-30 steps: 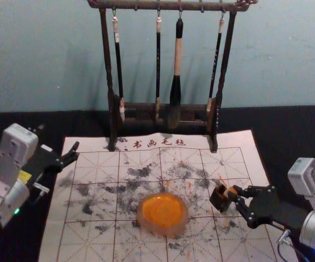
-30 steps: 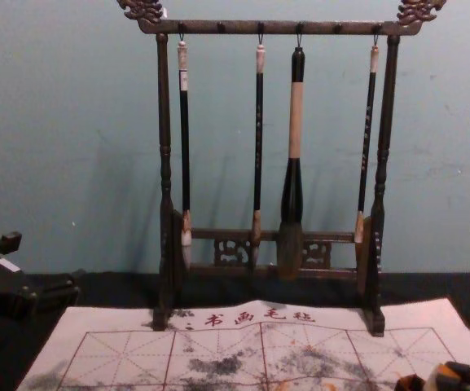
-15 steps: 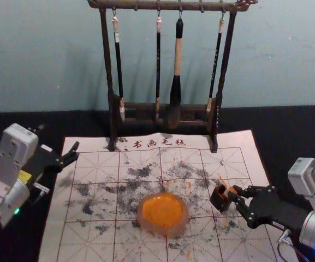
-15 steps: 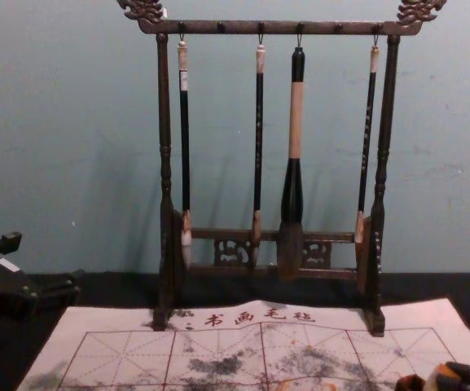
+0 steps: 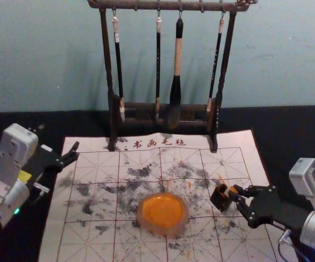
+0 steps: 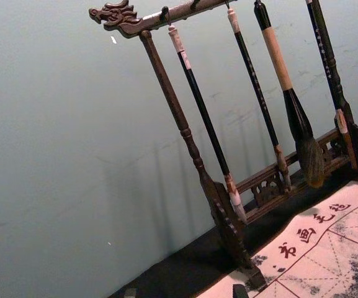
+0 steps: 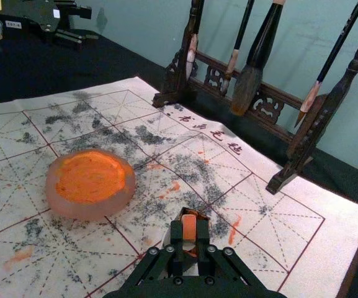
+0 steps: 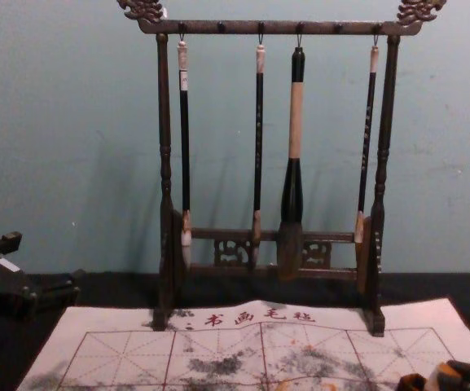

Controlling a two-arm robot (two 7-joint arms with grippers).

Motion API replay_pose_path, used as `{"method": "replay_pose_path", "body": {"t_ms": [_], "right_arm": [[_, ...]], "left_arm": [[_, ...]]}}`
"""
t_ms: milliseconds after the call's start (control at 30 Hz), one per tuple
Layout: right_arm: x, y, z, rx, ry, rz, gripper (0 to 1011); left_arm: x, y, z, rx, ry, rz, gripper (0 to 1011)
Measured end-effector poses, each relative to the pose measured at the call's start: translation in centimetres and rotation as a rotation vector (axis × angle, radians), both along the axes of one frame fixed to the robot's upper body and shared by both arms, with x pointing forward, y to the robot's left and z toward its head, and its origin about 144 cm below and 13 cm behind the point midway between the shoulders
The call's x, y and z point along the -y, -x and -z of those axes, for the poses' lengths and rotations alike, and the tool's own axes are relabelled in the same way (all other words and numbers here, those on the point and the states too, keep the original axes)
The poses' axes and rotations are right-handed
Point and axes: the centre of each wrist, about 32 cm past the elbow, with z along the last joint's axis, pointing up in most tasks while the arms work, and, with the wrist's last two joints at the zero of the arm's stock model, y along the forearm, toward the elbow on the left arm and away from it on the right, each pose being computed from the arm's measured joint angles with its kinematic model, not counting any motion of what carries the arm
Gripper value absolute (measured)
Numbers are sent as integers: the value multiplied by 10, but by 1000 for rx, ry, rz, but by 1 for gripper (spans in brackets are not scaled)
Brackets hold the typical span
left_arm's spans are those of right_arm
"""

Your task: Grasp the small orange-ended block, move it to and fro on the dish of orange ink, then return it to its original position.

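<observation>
A gap parts the round, frosted orange-ink dish (image 5: 162,213) from the small, dark box (image 5: 219,198); the tall, dark wooden brush rack (image 5: 106,54) bars the far side.

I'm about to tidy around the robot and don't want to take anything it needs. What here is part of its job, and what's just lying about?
In the job:
- small orange-ended block, in the right hand
- dish of orange ink

Just about:
- brush rack
- four hanging brushes
- gridded calligraphy mat, merely underneath
- left hand, idle
</observation>
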Motion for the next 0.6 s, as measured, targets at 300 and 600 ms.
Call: {"method": "replay_pose_path", "body": {"t_ms": [300, 600], "right_arm": [[1, -1, -1, 9, -4, -1, 84], [3, 0, -7, 24, -18, 0, 85]], "left_arm": [[0, 0, 0, 0, 0, 0, 1001], [0, 0, 0, 0, 0, 0, 1001]]}}
